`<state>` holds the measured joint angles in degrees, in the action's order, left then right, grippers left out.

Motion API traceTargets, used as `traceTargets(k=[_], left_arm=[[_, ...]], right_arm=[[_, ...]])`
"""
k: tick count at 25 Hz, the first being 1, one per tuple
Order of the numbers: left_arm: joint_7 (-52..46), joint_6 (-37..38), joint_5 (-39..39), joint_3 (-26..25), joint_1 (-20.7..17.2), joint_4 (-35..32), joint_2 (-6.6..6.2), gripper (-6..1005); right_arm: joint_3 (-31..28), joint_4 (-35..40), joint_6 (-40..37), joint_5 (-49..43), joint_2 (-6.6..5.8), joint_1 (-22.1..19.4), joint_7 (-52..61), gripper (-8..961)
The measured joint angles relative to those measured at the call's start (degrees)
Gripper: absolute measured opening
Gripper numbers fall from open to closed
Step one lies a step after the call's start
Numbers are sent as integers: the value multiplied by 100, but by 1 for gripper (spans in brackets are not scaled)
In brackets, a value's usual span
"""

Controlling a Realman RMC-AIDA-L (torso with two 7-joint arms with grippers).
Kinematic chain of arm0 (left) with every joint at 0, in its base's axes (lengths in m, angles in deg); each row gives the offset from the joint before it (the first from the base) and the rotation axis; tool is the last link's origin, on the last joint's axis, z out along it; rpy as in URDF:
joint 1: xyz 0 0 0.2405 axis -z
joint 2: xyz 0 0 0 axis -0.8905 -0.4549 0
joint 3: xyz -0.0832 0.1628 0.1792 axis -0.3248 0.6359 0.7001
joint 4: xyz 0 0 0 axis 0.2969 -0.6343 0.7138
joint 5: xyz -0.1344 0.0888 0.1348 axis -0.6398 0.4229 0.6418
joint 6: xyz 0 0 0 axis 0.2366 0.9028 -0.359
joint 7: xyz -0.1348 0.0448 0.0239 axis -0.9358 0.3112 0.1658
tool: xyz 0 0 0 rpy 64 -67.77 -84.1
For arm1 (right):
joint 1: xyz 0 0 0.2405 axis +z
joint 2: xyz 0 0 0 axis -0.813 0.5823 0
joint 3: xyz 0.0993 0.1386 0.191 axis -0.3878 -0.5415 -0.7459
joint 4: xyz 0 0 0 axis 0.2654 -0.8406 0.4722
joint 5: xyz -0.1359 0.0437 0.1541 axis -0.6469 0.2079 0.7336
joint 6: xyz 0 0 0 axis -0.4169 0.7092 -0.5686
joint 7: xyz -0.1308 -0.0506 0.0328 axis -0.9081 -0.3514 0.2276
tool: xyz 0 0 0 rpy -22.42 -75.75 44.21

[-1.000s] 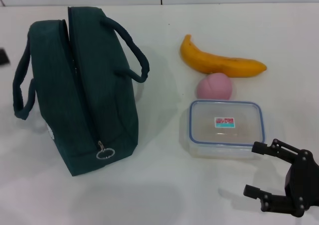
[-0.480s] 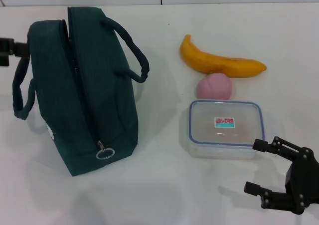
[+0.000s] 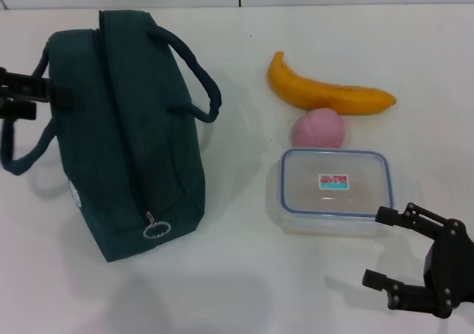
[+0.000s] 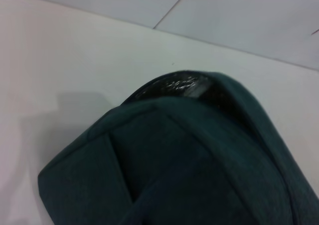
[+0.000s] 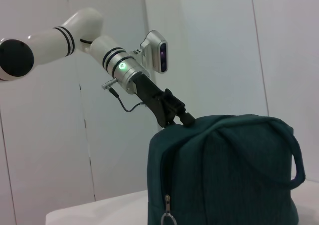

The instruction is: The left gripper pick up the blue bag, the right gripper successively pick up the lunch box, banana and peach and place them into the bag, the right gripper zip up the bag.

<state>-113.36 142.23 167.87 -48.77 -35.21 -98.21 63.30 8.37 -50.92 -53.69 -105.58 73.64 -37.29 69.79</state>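
Left gripper [image 3: 33,97]: at the upper left edge of the blue bag [image 3: 129,141], against the top by the left-hand handle. Two black fingers visible in the head view, one above the other with a gap between; whether they clamp fabric cannot be told. Right wrist view shows the same claw [image 5: 174,114] touching the bag's top edge [image 5: 224,170], on the end of a white arm [image 5: 55,38] with black bands. Left wrist view shows bag fabric [image 4: 189,165] across its lower part, with a strip of shiny dark lining at the seam.

Right gripper [image 3: 385,249]: low at the near right of the table [image 3: 244,275], jaws spread wide, holding nothing. Its upper finger sits just beside the lunch box's near right corner; contact cannot be judged.

Count, head view:
- 1 blue bag, standing upright at left, 2 handles, 1 ring zipper pull [image 3: 155,229] at the near end, zipper open.
- 1 lunch box [image 3: 335,189], lid on, flat on the table, right of the bag and apart from it.
- 1 peach [image 3: 318,129], just behind the lunch box.
- 1 banana [image 3: 329,93], lying behind the peach and touching or nearly touching it.

All three items lie outside the bag.
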Motion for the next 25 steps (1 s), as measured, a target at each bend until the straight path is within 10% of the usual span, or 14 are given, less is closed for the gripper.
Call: traceTargets(k=[25], left_arm=[[-238, -84, 764, 157, 504, 8, 281, 853]], right_arm=[[0, 0, 134, 72, 0, 13, -5, 870]])
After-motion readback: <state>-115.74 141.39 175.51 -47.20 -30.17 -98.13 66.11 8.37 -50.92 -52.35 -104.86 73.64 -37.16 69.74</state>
